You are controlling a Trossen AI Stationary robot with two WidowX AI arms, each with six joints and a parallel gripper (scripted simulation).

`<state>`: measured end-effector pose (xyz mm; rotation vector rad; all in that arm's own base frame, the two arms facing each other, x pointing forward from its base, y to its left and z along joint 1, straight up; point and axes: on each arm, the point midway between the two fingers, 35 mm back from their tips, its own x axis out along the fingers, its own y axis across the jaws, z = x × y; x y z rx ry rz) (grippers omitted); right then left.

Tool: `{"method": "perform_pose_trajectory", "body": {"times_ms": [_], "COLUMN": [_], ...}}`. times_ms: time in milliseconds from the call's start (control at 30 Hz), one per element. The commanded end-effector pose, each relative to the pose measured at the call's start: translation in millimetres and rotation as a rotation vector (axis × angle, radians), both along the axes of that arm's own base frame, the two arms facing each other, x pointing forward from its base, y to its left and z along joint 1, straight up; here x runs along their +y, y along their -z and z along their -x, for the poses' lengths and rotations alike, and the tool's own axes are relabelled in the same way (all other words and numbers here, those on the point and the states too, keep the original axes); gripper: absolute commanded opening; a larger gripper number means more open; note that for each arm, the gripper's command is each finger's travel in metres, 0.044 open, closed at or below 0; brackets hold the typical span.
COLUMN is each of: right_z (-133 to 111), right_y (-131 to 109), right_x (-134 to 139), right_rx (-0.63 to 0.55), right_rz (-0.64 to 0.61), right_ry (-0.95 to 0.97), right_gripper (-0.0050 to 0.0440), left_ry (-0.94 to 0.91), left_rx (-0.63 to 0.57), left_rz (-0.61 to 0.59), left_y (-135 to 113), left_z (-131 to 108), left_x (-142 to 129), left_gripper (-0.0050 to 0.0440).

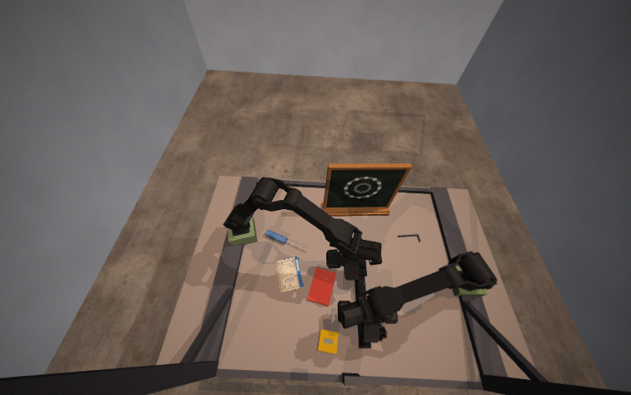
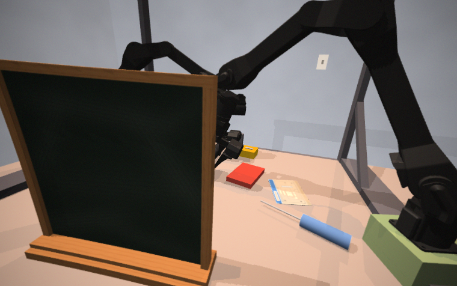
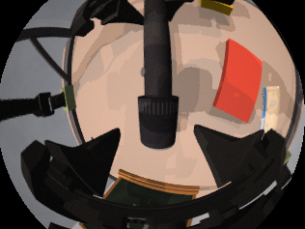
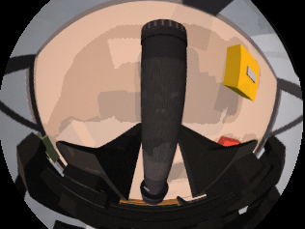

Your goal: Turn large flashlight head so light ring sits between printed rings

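The large black flashlight (image 1: 359,285) (image 3: 156,57) (image 4: 161,86) lies level above the table, with its head toward the chalkboard (image 1: 368,166) (image 2: 208,168) (image 3: 159,184). My right gripper (image 1: 369,331) (image 4: 159,127) is shut on the flashlight's body near the tail. My left gripper (image 1: 349,270) (image 3: 157,130) is open, with its fingers on either side of the ribbed head and clear of it. The board stands upright at the back. A ring of light dots (image 1: 347,186) shows on its face around a printed ring. The exterior view shows only the board's back.
A red block (image 1: 322,285) (image 2: 245,174) (image 3: 238,81), a yellow block (image 1: 328,342) (image 2: 248,151) (image 4: 241,71), a pale card (image 1: 288,274) (image 2: 291,191) and a blue-handled screwdriver (image 1: 276,236) (image 2: 323,231) lie left of the flashlight. An Allen key (image 1: 410,236) lies at the back right. Dark frame bars edge the table.
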<state>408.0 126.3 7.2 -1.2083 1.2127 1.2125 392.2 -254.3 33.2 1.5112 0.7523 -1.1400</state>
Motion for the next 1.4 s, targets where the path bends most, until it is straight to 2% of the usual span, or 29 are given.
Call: {"method": "perform_pose_trajectory", "body": {"times_ms": [0,667,967,1000,1367], "right_z": [-5.5,-5.5,-5.5,-5.5,-5.5], "right_y": [-16.4,-16.4,-16.4,-16.4,-16.4], "right_x": [2.4,2.4,2.4,2.4,2.4], "right_rx": [-0.039,-0.039,-0.039,-0.039,-0.039], "right_rz": [-0.016,-0.016,-0.016,-0.016,-0.016], "right_ry": [-0.003,-0.003,-0.003,-0.003,-0.003], "right_gripper": [0.0130,0.0130,0.0130,0.0130,0.0130], "left_ry": [0.000,0.002,0.003,0.003,0.003], "left_rx": [-0.008,-0.004,-0.003,-0.003,-0.003], "left_rz": [0.001,0.000,0.000,0.001,0.001], "left_y": [3.9,31.0,34.4,34.3,34.3], "left_z": [-4.6,-14.4,-15.6,-15.6,-15.6], "left_x": [-1.2,-4.3,-4.9,-5.0,-5.0], "left_gripper": [0.0440,0.0440,0.0440,0.0226,0.0226]}}
